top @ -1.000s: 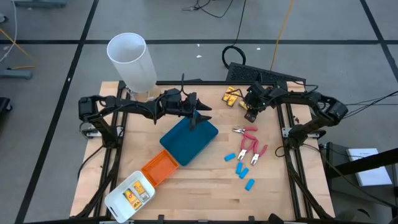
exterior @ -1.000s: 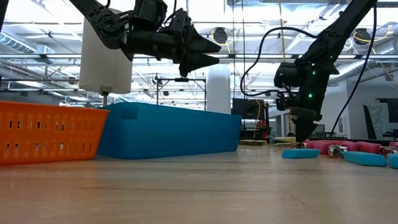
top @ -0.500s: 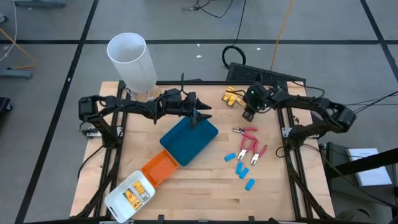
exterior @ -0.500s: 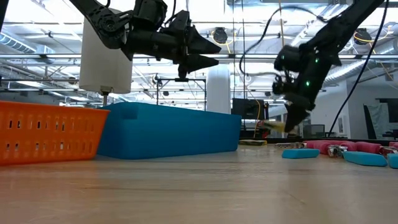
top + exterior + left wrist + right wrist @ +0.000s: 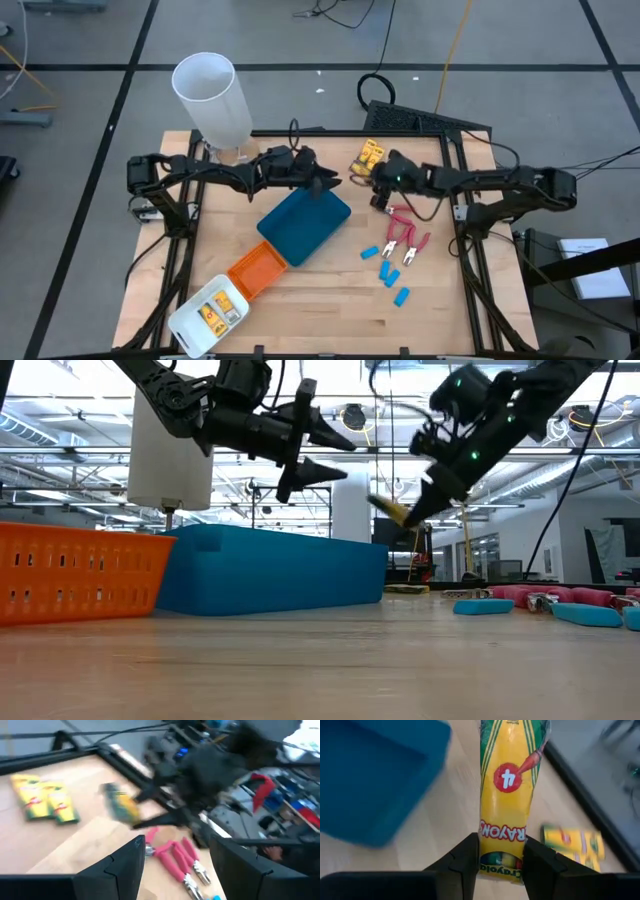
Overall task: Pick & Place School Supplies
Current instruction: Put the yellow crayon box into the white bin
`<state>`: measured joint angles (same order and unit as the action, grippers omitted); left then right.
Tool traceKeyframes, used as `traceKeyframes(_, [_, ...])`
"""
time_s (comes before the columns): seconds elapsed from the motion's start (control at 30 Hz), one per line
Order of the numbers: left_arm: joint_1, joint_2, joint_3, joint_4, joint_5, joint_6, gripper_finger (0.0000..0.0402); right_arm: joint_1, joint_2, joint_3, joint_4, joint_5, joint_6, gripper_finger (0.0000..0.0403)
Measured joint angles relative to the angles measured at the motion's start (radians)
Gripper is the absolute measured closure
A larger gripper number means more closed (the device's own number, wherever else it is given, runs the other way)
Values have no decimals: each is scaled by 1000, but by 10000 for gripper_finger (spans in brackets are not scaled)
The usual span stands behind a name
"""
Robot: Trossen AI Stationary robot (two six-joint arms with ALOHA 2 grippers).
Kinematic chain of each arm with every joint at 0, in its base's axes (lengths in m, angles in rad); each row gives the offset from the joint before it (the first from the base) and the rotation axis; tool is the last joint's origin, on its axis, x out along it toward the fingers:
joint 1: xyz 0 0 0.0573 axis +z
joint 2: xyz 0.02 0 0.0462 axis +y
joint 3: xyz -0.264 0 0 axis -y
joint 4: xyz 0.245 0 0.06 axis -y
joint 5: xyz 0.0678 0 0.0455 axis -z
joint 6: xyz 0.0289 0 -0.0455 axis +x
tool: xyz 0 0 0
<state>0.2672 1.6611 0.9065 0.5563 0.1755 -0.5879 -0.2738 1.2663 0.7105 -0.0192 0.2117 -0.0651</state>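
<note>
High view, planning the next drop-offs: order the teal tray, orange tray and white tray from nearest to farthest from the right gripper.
From the right gripper, holding a crayon pack:
1. Teal tray, just beside it, mid-table.
2. Orange tray, beyond the teal one, toward the left front.
3. White tray, at the table's left front corner.

Crayon pack (image 5: pixel 508 795) top cut off at the frame edge; lower end hidden between right gripper (image 5: pixel 500 865) fingers. Left wrist view blurred beside the pack.

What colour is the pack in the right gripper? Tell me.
Yellow with green stripes, the crayon pack; clearest in the right wrist view.
</note>
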Motion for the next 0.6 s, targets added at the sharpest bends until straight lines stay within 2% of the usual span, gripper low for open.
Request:
traceKeyframes(0.17, [-2, 1, 0, -38, -61, -37, 174, 104, 7, 1, 99, 71, -4, 285])
traceKeyframes(0.37, [-27, 2, 0, -9, -82, -44, 174, 153, 24, 1, 122, 129, -10, 285])
traceKeyframes(0.6, [-88, 2, 2, -12, -244, 3, 174, 156, 59, 2, 130, 129, 5, 285])
